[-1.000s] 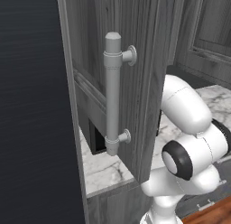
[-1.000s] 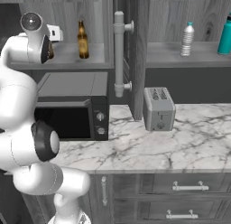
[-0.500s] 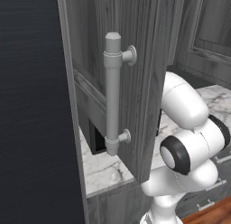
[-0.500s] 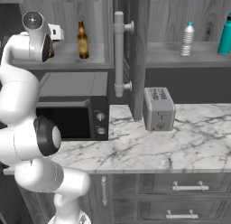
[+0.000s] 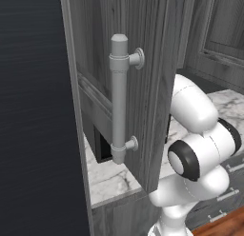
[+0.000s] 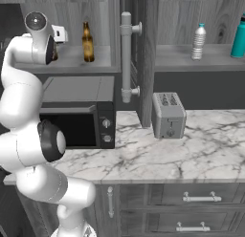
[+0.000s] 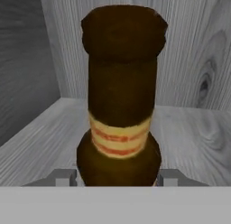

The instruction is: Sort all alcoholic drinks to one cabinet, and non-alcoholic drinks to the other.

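A beer bottle (image 7: 121,101) stands upright on the left cabinet's shelf (image 6: 72,64), toward its front left, right in front of the gripper (image 7: 118,177); whether the fingers pinch it or stand just off it, I cannot tell. A second beer bottle (image 6: 87,42) stands mid-shelf. In the right cabinet (image 6: 201,64), the water bottle (image 6: 198,41) and teal flask (image 6: 238,37) stand near the shelf's right end.

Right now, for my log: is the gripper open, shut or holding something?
Gripper: fingertips either side of the amber-brown glass beer bottle; whether clamped or loose cannot be told.
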Motion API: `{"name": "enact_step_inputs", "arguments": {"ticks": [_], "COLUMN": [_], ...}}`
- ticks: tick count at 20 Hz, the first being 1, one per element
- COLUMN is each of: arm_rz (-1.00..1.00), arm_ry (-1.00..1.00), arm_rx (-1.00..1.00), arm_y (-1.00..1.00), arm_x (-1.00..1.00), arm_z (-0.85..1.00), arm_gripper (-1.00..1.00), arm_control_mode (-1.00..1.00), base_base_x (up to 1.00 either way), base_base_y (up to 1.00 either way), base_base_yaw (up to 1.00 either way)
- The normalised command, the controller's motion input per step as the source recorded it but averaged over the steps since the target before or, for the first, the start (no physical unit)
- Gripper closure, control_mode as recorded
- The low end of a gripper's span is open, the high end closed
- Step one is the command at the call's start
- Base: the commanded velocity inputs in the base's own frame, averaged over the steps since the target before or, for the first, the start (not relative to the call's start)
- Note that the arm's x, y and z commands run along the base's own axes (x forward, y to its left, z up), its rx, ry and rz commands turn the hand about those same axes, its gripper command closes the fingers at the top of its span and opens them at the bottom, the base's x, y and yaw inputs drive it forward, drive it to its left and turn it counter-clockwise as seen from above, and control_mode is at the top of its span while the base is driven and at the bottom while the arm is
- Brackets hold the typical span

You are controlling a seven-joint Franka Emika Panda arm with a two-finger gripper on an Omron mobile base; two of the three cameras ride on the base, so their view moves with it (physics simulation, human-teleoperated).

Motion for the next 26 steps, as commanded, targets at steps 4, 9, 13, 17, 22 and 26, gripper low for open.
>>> {"name": "enact_step_inputs", "arguments": {"ticks": [4,9,13,17,22,26], "arm_rz": [0.0,0.0,0.0,0.0,0.0,0.0], "arm_ry": [0.0,0.0,0.0,0.0,0.0,-0.01], "arm_rx": [0.0,0.0,0.0,0.0,0.0,0.0], "arm_y": [0.05,0.04,0.0,0.0,0.0,-0.01], "arm_x": [0.05,0.02,0.0,0.0,-0.18,-0.45], "arm_z": [-0.08,-0.1,-0.1,-0.09,-0.04,0.0], "arm_gripper": [-1.0,-1.0,-1.0,-1.0,-1.0,-1.0], "arm_control_mode": [-1.0,-1.0,-1.0,-1.0,-1.0,-1.0], "base_base_x": [0.0,0.0,0.0,0.0,0.0,0.0], "base_base_y": [0.0,0.0,0.0,0.0,0.0,0.0], "base_base_yaw": [0.0,0.0,0.0,0.0,0.0,0.0]}}
